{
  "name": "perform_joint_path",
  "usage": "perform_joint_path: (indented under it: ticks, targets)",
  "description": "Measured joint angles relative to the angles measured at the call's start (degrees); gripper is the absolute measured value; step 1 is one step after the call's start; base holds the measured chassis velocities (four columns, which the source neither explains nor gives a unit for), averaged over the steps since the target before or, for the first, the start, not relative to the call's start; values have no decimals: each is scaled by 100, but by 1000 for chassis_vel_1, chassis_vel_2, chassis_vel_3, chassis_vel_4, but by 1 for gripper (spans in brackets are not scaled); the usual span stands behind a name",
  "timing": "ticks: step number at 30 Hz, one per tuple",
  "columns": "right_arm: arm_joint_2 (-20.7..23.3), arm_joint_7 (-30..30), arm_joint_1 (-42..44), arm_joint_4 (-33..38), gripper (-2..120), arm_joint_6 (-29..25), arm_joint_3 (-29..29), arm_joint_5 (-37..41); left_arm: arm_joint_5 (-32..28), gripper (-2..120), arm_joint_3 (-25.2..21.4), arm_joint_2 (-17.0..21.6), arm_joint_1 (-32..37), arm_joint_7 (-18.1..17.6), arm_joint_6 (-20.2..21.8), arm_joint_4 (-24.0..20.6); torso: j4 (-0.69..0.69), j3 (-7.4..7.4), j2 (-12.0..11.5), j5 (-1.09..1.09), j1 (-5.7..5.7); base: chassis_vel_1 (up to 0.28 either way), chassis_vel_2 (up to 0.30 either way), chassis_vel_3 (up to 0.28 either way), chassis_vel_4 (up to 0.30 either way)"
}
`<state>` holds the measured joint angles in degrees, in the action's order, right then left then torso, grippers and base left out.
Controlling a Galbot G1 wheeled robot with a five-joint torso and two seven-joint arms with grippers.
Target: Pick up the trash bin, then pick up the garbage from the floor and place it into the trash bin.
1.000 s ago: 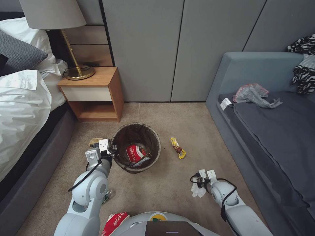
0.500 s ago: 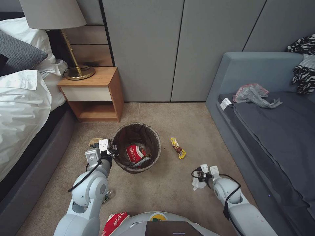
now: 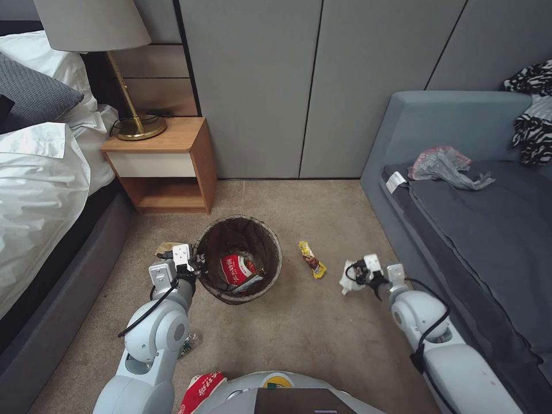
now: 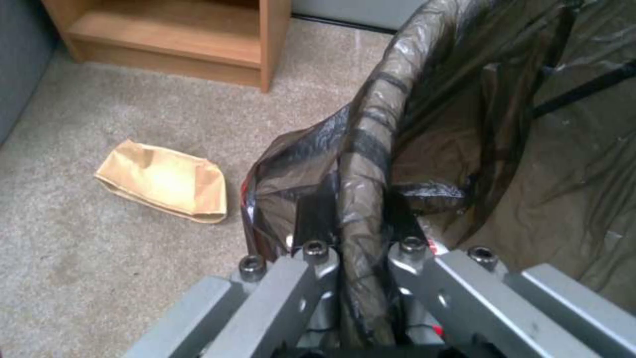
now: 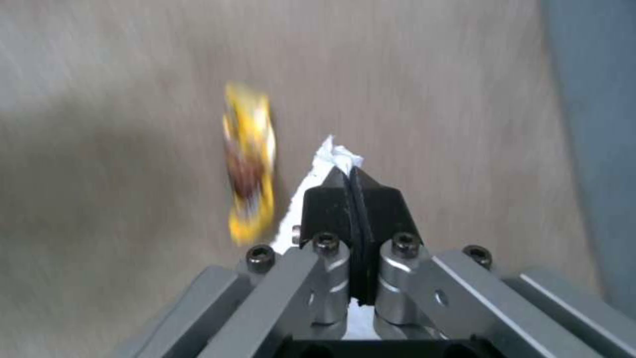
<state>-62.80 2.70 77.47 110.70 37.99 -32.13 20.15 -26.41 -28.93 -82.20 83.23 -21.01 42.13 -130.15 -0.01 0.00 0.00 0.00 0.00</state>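
White crumpled tissue (image 3: 348, 277) hangs pinched between the closed fingers of the right gripper (image 3: 361, 275), off the carpet (image 3: 322, 339) at about four o'clock from the trash bin (image 3: 238, 259), just past the yellow wrapper (image 3: 312, 260). At the bin's nine o'clock, the left gripper (image 3: 192, 263) is clamped on its bagged rim, with brown paper (image 4: 162, 180) lying beside it. The step in hand looks like the carry; next, the tissue needs bringing over the bin's mouth and letting go.
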Motion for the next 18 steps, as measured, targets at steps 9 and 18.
perform_joint_path:
  ticks: [9,18]
  targets:
    - [320,288,-238,1403,0,-407,-370,641,-6,2,3,20,-19,-4,0,62,1,0,0,0,0,0,0,0,0]
    - [480,625,-367,1853,0,-790,-361,762,-7,2,11,23,-33,-9,0,82,0,0,0,0,0,0,0,0,0]
